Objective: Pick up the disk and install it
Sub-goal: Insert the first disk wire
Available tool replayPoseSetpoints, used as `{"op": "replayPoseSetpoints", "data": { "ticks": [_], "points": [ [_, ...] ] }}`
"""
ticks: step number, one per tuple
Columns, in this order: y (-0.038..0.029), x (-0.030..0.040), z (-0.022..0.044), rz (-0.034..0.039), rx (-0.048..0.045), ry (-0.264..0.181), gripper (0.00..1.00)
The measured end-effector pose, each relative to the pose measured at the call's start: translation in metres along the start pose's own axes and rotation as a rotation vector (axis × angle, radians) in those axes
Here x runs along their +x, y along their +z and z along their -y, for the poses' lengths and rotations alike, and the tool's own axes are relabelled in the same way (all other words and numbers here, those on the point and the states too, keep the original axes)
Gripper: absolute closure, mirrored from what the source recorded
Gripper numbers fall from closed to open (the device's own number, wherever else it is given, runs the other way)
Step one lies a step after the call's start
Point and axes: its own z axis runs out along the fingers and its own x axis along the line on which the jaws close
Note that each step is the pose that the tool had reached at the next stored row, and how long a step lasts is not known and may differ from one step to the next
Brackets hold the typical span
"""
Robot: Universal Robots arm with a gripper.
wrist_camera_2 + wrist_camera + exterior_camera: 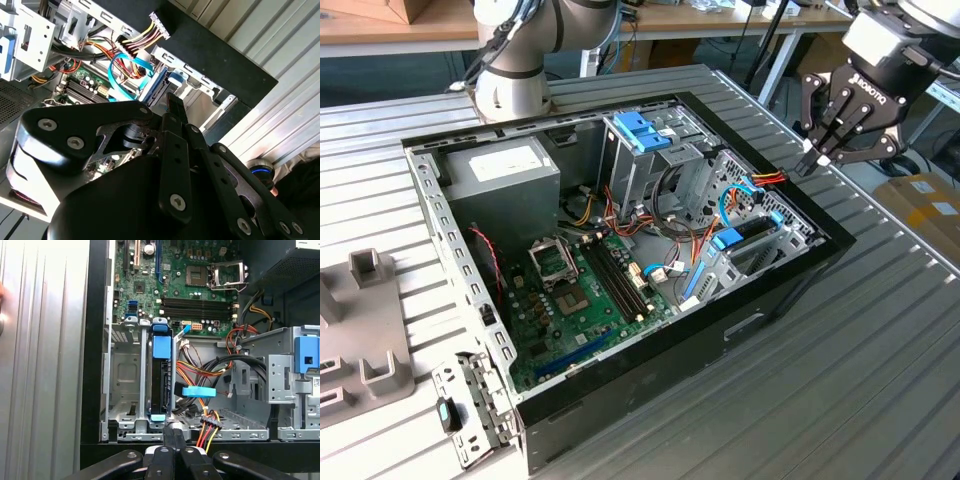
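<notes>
Black linked-finger gripper (816, 158) closed tight, empty, above black computer case (670, 370) rim; blue-framed flat rectangular disk (162, 375) upright in grey metal bay (122, 380).

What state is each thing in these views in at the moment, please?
computer case: open, side panel off.
gripper: shut, empty, above the case's rim.
disk: on edge in its drive bay slot, not held.
power connector: loose, unplugged.
processor socket: bare, no cooler.

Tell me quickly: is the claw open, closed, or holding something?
Claw: closed, holding nothing; the disk sits in the drive bay.
</notes>
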Motion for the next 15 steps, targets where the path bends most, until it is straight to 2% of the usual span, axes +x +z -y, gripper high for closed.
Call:
{"op": "replayPoseSetpoints", "data": {
  "ticks": [15],
  "points": [
    [0.0041,-0.0007,0.0072,-0.0014,-0.0008,-0.011,0.90]
  ]
}}
